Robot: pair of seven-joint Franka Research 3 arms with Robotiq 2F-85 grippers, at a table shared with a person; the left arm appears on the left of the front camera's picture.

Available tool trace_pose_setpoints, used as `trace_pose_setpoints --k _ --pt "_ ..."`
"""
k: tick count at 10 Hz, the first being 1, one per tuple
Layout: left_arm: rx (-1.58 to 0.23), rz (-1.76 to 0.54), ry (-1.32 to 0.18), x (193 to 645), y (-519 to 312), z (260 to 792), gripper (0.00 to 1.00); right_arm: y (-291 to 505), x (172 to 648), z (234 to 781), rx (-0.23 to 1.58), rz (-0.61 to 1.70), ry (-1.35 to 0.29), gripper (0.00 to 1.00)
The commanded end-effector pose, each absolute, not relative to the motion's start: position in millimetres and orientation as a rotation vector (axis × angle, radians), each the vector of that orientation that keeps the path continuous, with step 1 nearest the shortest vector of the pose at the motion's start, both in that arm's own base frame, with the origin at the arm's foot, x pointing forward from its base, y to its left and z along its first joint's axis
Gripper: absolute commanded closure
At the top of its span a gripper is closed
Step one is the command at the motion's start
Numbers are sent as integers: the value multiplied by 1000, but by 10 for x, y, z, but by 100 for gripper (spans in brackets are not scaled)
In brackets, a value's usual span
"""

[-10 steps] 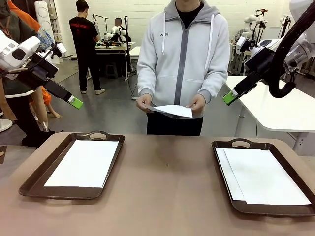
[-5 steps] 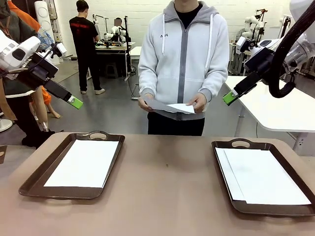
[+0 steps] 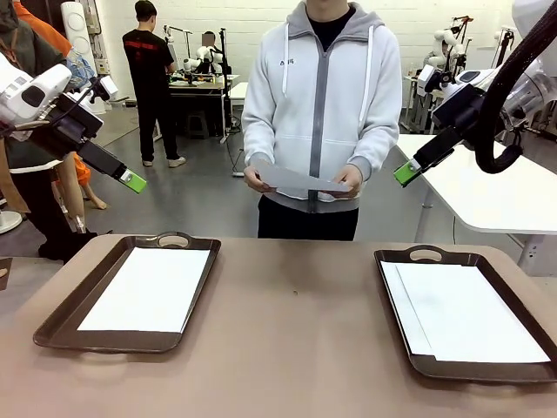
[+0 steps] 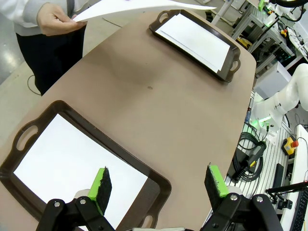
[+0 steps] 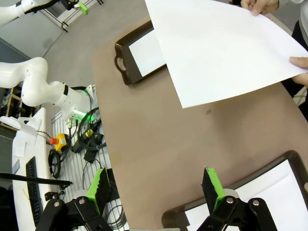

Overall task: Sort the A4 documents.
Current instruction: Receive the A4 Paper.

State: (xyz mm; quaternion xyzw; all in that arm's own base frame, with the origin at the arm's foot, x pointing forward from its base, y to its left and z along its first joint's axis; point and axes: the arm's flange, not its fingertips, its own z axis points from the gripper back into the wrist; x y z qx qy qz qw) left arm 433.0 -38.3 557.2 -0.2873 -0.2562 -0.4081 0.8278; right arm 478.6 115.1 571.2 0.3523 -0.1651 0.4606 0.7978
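Note:
Across the table a person holds one of the A4 documents flat in both hands at waist height; it shows as a wide white sheet in the right wrist view and edge-on in the left wrist view. Another blank sheet lies in the left tray. Overlapping sheets lie in the right tray. My left gripper hangs high at the left, open and empty. My right gripper hangs high at the right, open and empty.
Both dark brown trays have handles on their far ends. Bare brown tabletop lies between them. From the left wrist, the near tray is below and the other tray far off. Cables and an emergency stop lie beside the table.
The person has lifted and levelled the sheet, so it now shows nearly edge-on in the front view. Neither arm has moved.

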Motion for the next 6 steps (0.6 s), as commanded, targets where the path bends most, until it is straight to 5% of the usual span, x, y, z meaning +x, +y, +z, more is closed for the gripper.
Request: trace_pose_setpoints --k 1,6 --pt "-607 -864 -545 4328 -394 5582 0 1157 4798 5715 751 1000 -367 0" --pt "-607 -864 -545 4328 -394 5582 0 1157 4798 5715 751 1000 -367 0"
